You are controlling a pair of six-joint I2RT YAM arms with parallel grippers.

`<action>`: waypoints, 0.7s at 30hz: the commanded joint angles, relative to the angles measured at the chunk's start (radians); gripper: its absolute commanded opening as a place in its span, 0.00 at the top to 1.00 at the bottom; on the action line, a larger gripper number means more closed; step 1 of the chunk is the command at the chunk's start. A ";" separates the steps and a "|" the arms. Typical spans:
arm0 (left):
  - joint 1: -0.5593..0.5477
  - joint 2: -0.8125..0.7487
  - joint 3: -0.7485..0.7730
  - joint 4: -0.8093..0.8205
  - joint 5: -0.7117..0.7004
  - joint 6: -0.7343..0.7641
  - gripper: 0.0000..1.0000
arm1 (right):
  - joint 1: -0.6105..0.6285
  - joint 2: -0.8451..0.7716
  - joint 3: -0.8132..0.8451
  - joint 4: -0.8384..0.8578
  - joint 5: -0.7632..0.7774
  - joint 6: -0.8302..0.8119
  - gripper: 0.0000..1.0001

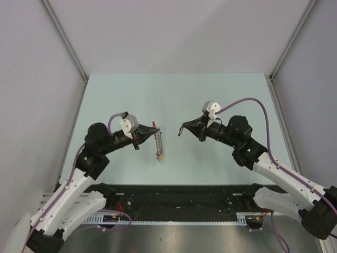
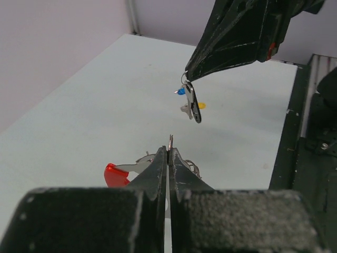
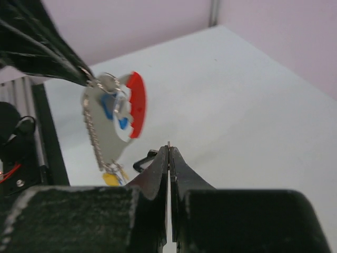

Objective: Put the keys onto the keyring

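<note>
My left gripper [image 1: 149,132] [image 2: 170,151] is shut on the thin wire of the keyring [image 1: 158,140] and holds it above the table. In the right wrist view the keyring [image 3: 105,124] hangs as a grey plate with a red curved section [image 3: 136,104], blue tags, a chain and a yellow tag [image 3: 111,179]. My right gripper [image 1: 182,128] [image 3: 168,150] is shut on the small ring of a black-tagged key [image 2: 192,103], whose tag [image 3: 143,159] dangles beside the fingertips. The two grippers face each other a short gap apart. Small blue and yellow pieces [image 2: 181,91] show behind the black key.
The pale green table [image 1: 221,95] is walled by grey panels on three sides, with aluminium posts at the back corners. A black rail [image 1: 174,196] with cabling runs along the near edge between the two arm bases.
</note>
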 commanded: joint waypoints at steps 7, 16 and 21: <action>0.004 0.129 0.090 0.148 0.335 0.155 1.00 | -0.073 -0.051 -0.035 0.236 -0.425 -0.034 1.00; 0.004 0.104 0.062 0.073 0.469 0.247 1.00 | -0.026 -0.051 -0.032 0.234 -0.445 -0.053 1.00; 0.004 0.087 0.042 0.056 0.492 0.277 1.00 | 0.057 -0.021 -0.006 0.178 -0.417 -0.129 1.00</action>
